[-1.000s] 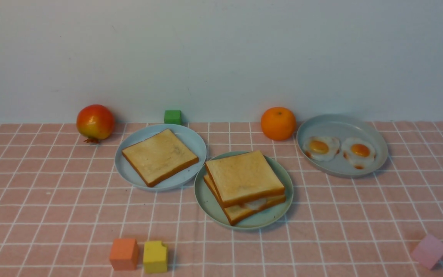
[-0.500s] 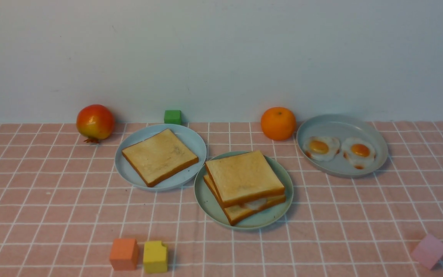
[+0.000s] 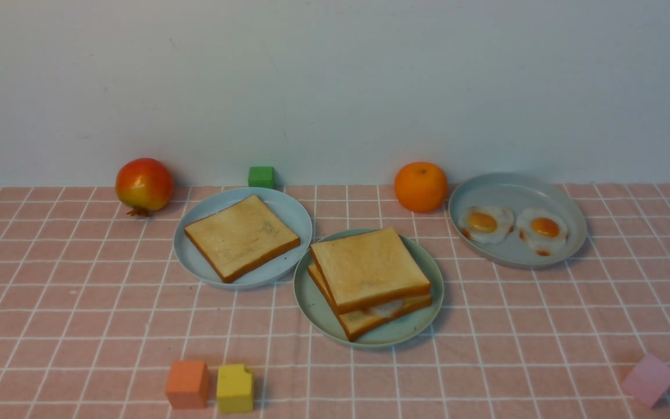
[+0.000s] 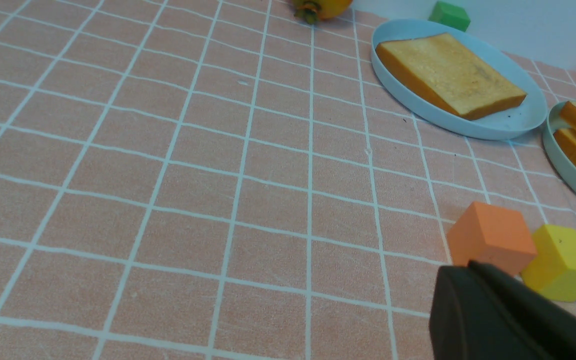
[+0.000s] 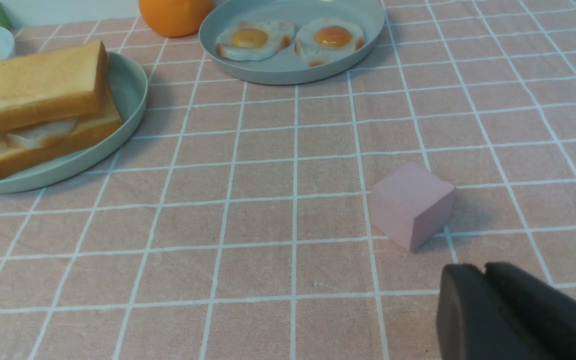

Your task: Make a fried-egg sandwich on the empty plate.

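Item: fried-egg sandwich [image 3: 370,281], two square golden toast slices with brown crust, stacked slightly askew, white egg showing at the near edge between them; it sits on the mint-green plate [image 3: 319,305] at mid-desk, so assembly looks complete. Position: well ahead of both end effectors and between them, nearer the right end effector [image 5: 488,287], whose dark jaws appear slightly parted with nothing between; the left end effector [image 4: 473,280] shows one dark mass with a faint seam, apparently clenched on nothing. Neither touches any food. Handling, by judgement: light, foam-like and springy; top slice loose and liable to slide off the smooth egg; best taken by opposite crust edges with a gentle squeeze, or moved by the plate rim. Adjacent stock: single toast slice [image 3: 242,237] on a pale blue plate [image 3: 195,262]; two fried eggs [image 3: 512,228] on a blue-grey plate [image 3: 509,189]; orange [image 3: 421,186], pomegranate [image 3: 144,185], green [image 3: 261,176], orange [image 3: 187,384], yellow [image 3: 235,388] and pink [image 3: 649,379] cubes on the pink checked cloth [image 3: 50,302].
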